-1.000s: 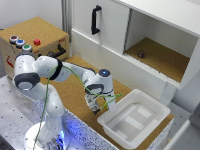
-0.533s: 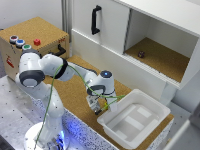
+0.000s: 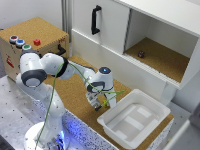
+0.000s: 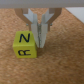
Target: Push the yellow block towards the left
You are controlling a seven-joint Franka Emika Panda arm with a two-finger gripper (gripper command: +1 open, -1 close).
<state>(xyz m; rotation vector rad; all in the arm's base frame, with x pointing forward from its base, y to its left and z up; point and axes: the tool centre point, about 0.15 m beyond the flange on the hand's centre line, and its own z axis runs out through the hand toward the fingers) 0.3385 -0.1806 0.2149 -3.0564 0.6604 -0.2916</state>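
In the wrist view the yellow block (image 4: 26,44), a small bright cube with black letters N and R on it, lies on the cork surface. My gripper (image 4: 40,45) stands right beside it. Its fingers (image 4: 45,30) are drawn together with nothing between them, and one fingertip is at the block's side face, touching it or nearly so. In the exterior view my gripper (image 3: 98,104) is low over the cork surface, just off the white tub's near corner. I can make out the block there.
The white tub (image 3: 150,107) stands close to the gripper, on the exterior view's right. A white cabinet (image 3: 107,30) with a black handle and an open compartment holding a small dark object (image 3: 141,53) is behind. A cork-topped box (image 3: 37,27) with coloured buttons sits on the exterior view's left.
The arm has bent and the gripper has come down a little towards the cork surface, staying near the tub's corner.
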